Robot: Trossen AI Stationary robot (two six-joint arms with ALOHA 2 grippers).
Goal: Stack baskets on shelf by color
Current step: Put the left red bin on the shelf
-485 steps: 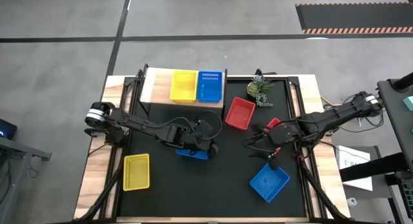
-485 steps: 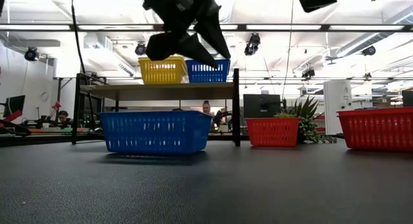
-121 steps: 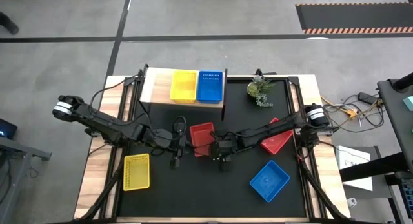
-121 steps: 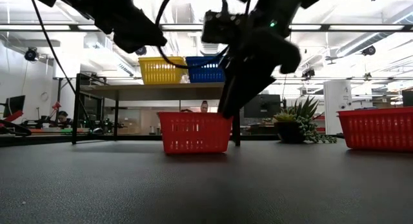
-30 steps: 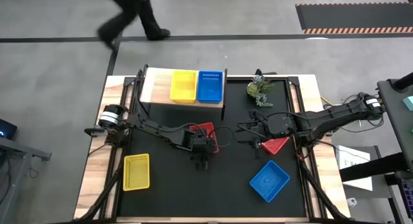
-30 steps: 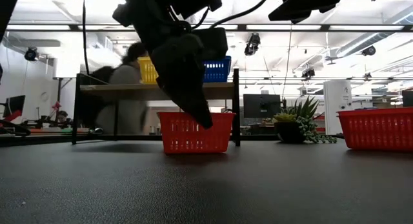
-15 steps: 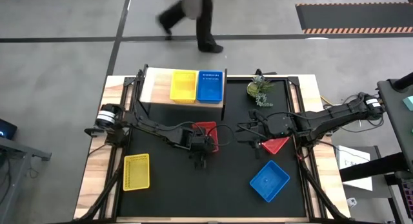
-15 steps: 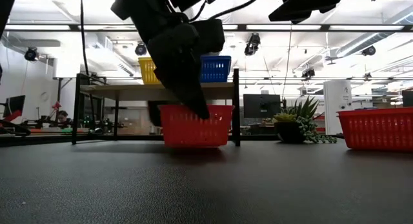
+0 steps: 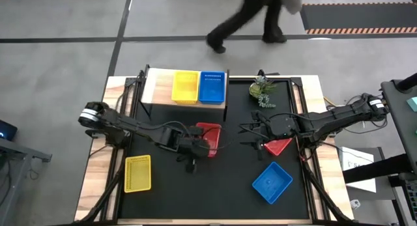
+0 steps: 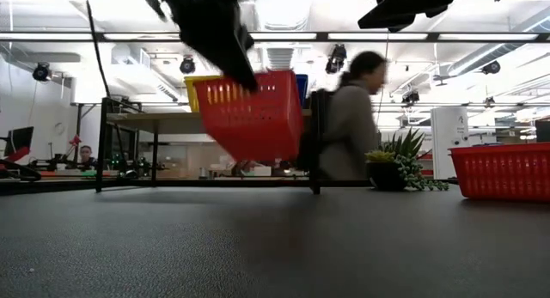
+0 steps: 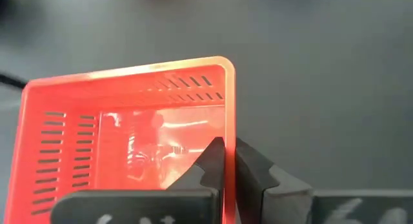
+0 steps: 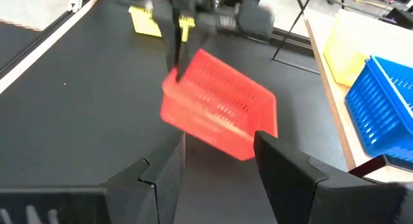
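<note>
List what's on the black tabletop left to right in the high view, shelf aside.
Yellow basket → red basket gripped by the left hand → second red basket by the right hand, with the blue basket nearer the front.

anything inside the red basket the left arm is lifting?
Nothing shows inside the red basket: the left wrist view sees only its bare slotted bottom and walls. The left gripper, jaws shut on one wall, covers the near edge of the interior.
</note>
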